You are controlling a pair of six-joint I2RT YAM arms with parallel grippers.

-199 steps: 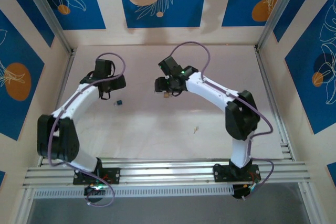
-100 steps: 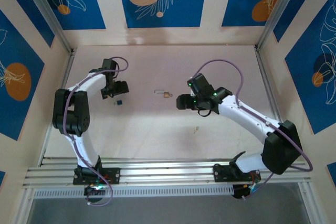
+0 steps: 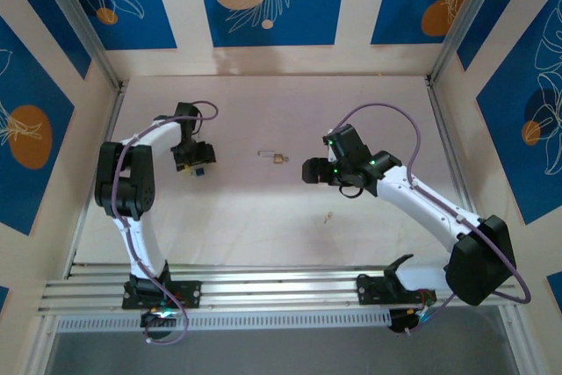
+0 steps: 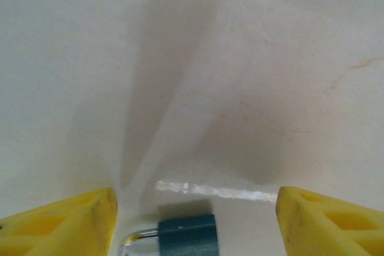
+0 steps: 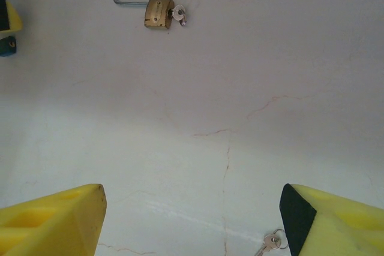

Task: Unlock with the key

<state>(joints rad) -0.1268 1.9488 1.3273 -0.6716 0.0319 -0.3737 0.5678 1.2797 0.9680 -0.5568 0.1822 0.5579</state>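
The left claw (image 4: 196,208) stands apart, astride a blue padlock (image 4: 187,238) on the desk (image 4: 180,58), apparently without touching it. The right claw (image 5: 192,208) gapes and holds nothing. A loose key (image 5: 270,244) lies by its finger, and a brass padlock (image 5: 159,13) with a second key (image 5: 179,12) in it lies well ahead.

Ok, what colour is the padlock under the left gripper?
The padlock is dark teal blue, with a silver shackle; clearest in left wrist view.

Overhead light even and bright; I see only faint shadows on the desk (image 3: 263,208). Left wrist view: broad soft shadows, one thin glare streak, my jaws slightly blurred at the frame's bottom.
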